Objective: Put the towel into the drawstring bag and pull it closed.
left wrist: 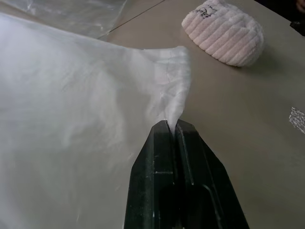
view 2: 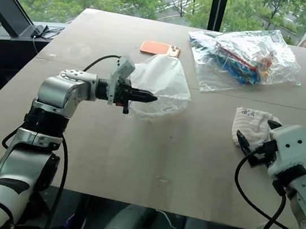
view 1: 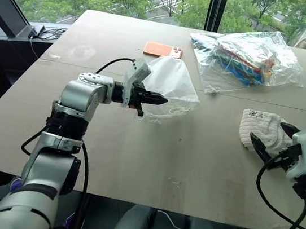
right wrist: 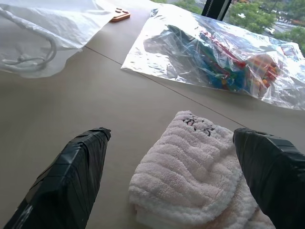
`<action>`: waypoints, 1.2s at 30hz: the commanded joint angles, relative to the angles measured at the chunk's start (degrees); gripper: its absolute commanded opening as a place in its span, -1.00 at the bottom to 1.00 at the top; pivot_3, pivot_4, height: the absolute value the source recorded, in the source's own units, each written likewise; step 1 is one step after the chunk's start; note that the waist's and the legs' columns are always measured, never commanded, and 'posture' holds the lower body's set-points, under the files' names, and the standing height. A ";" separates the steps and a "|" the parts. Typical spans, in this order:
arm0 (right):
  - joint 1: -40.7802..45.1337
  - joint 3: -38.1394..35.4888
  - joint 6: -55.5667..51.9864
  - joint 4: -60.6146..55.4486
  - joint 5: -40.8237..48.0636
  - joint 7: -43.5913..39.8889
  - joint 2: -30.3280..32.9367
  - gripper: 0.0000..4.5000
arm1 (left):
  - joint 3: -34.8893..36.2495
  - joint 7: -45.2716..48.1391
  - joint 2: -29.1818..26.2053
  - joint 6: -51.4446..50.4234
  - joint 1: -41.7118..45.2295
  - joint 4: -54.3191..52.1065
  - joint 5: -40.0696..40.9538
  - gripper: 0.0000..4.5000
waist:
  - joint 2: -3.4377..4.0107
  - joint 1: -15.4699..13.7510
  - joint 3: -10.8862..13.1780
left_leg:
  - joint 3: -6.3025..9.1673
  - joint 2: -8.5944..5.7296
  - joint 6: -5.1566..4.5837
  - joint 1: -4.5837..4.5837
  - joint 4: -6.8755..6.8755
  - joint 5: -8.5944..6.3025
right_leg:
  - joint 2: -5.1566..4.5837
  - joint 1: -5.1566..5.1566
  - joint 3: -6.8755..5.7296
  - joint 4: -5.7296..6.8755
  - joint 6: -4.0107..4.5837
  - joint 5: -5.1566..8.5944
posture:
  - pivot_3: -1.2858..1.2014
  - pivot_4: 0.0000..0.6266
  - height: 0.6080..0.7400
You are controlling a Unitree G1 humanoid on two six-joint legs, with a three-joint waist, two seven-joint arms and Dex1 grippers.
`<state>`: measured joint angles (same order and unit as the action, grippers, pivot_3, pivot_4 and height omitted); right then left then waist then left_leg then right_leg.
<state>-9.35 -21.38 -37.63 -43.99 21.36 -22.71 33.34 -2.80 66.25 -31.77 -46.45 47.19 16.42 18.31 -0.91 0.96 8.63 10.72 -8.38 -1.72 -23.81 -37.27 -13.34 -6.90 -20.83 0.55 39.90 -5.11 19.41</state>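
Two task things, well apart on the tabletop. Towel [view 1: 263,130] lies near the right edge, folded into a ribbed cream lump with dark marks on a label patch. Drawstring bag [view 1: 168,88] sits mid-table, toward the far edge, its rim lifted by the left gripper [view 1: 156,99], which is clamped tight on a pinch of the thin fabric. Right gripper [view 1: 272,139] stands wide apart, one finger on each side of the towel, not yet closed on it.

Risks (judgement only): the left pinch is on a small fold of slippery semi-sheer cloth, so a tug could slip it free or hold both layers together, leaving no mouth to fill. The right fingers straddle the towel high; closing may catch just the top fold and let the lump unroll. The cords could get dragged inside with the towel.

Views: left wrist view shows the pinch itself, fabric gathered into the shut fingertips [left wrist: 167,131], which the head views blur. Right wrist view shows the looped white cord [right wrist: 33,57] lying by the bag, plus towel clearance to both fingers. Head views give the rest: orange phone [view 1: 162,50] beyond the bag, clear plastic bag of colourful items [view 1: 246,59] toward the far right corner.
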 commanded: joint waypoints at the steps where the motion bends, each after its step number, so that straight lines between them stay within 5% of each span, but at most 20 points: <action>1: -0.49 -0.67 -1.26 -1.00 -0.02 0.81 0.13 1.00 | 1.33 -1.21 -0.54 -2.65 2.85 -2.97 2.48 -0.98 | -0.01 -0.09 0.01 | 0.00 0.00 0.00 -0.02 -0.03 0.00 | -0.03 0.01 0.00 -0.01 0.00 0.00 | 0.03 -0.52 1.00; 14: 14.60 -6.07 -23.21 2.62 7.46 15.43 -12.02 1.00 | 1.57 -15.70 3.86 -7.78 5.34 -13.27 2.94 -0.98 | 0.03 0.37 -0.02 | -0.10 0.02 0.00 0.03 -0.04 0.00 | -0.08 -0.01 0.16 0.08 -0.01 -0.02 | 0.03 -0.52 1.00; 22: 21.30 0.49 -28.96 14.99 0.17 18.70 -4.06 1.00 | 0.73 -19.22 4.88 -7.80 2.96 -16.79 3.61 -0.98 | 0.04 0.51 -0.03 | -0.13 0.01 0.00 0.02 -0.04 0.00 | -0.10 -0.04 0.18 0.08 -0.01 -0.02 | 0.03 -0.52 1.00; 35: 34.02 2.88 -36.05 42.90 3.27 8.43 -0.28 1.00 | 0.50 -20.55 4.62 -7.48 -0.85 -20.71 4.81 -0.98 | -0.12 1.46 -0.14 | -0.28 0.03 -0.01 0.10 -0.08 0.01 | -0.10 0.02 0.31 0.07 -0.10 -0.08 | 0.03 -0.52 1.00; 36: 34.31 3.04 -36.07 44.22 3.61 7.43 -0.55 0.77 | 0.54 -20.73 4.68 -7.41 -1.02 -20.72 4.87 -1.00 | -0.19 1.50 -0.18 | -0.28 0.03 -0.01 0.10 -0.09 0.01 | -0.09 0.03 0.32 0.07 -0.10 -0.09 | 0.03 -0.52 1.00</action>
<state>25.69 -19.44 -72.34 -3.37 24.21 -13.55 33.28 -2.96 45.95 -26.87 -54.62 46.20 -1.87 22.35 -1.10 2.45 8.44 10.44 -8.34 -1.73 -23.70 -37.36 -13.34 -7.00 -20.78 0.87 39.96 -5.22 19.32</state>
